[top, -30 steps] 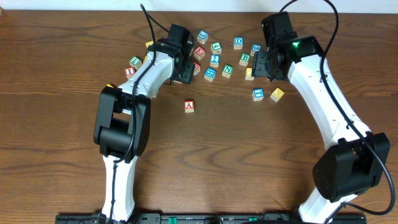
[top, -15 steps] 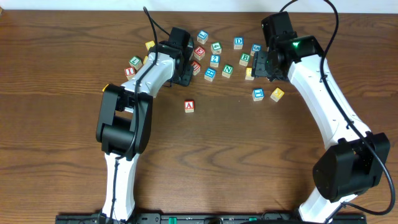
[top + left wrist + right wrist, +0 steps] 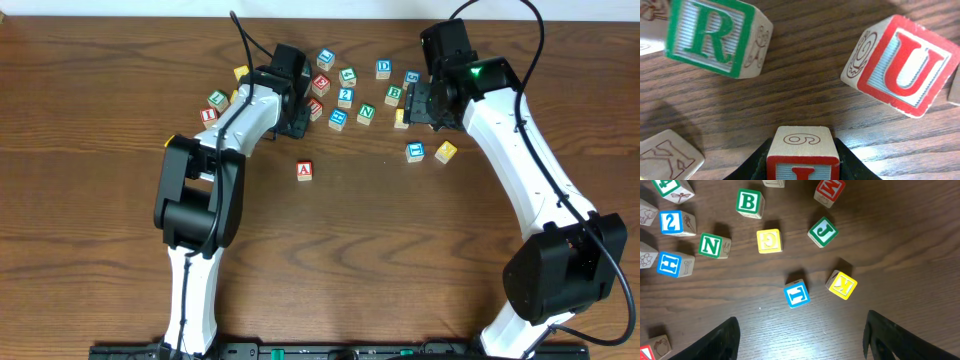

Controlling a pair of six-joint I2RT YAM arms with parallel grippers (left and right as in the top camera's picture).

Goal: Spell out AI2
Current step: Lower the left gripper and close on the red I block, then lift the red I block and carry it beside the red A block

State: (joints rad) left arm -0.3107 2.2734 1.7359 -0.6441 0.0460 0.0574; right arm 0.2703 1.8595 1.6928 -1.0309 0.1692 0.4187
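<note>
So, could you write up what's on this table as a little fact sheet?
Left pincer: closed around a red-edged block, its letter cut off
Right pincer: open, empty, above the table
A block: alone, apart from the pile
2 block: in the pile, not held
Near left pincer: R block and U block, lying loose

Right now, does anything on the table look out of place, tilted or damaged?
Nothing looks damaged. The yellow K block and the U block lie flat but turned askew. The A block sits alone, apart from the cluster.
</note>
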